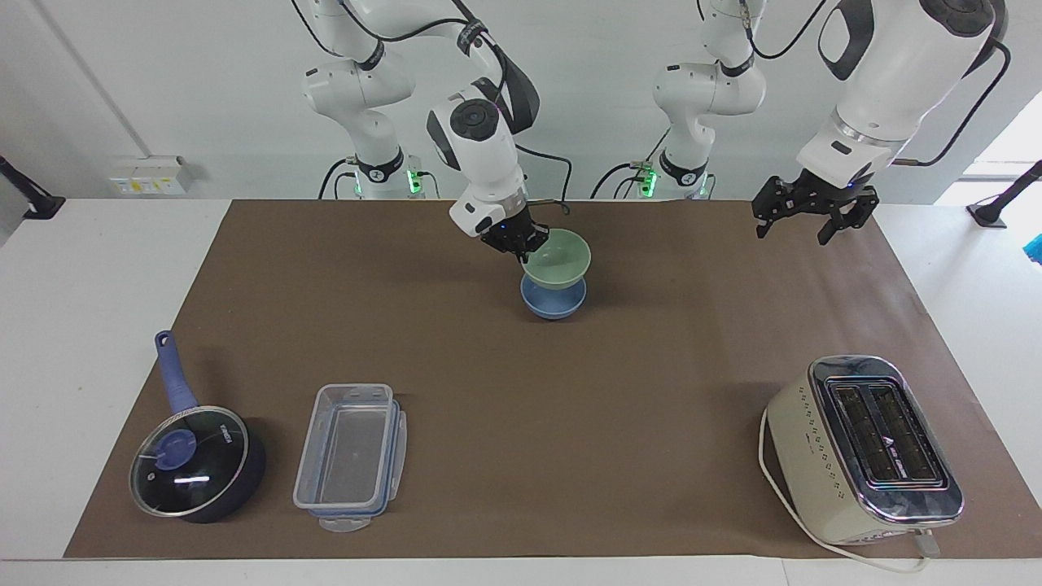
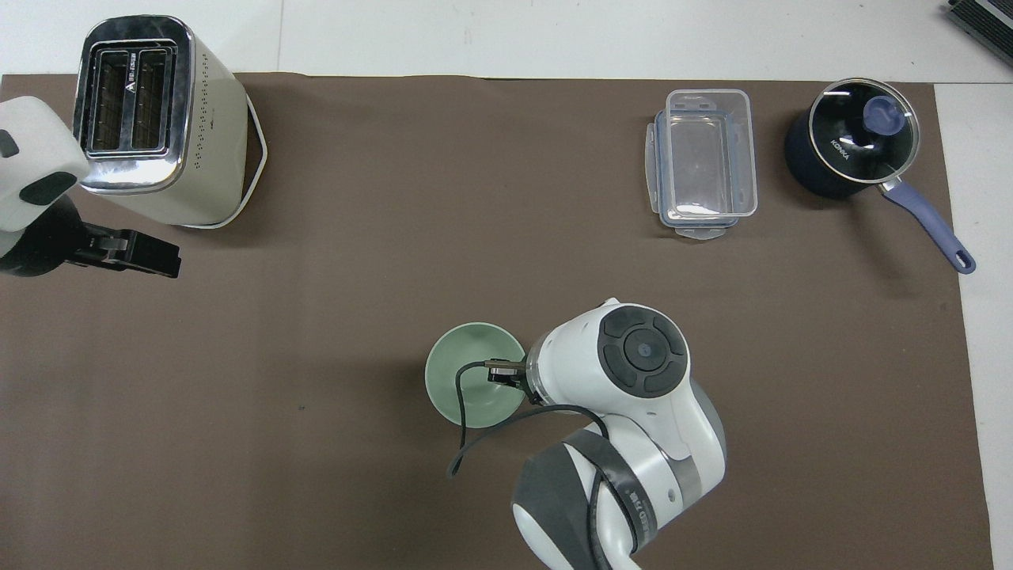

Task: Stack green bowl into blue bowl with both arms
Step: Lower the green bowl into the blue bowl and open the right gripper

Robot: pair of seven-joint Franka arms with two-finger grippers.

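My right gripper is shut on the rim of the pale green bowl and holds it upright right over the blue bowl, which rests on the brown mat. The green bowl's base sits at the blue bowl's rim; I cannot tell whether they touch. In the overhead view the green bowl covers the blue bowl fully, with my right gripper at its rim. My left gripper waits open and empty above the mat at the left arm's end, and also shows in the overhead view.
A cream toaster stands farther from the robots at the left arm's end. A clear plastic container and a dark blue lidded saucepan stand farther from the robots at the right arm's end. A brown mat covers the table.
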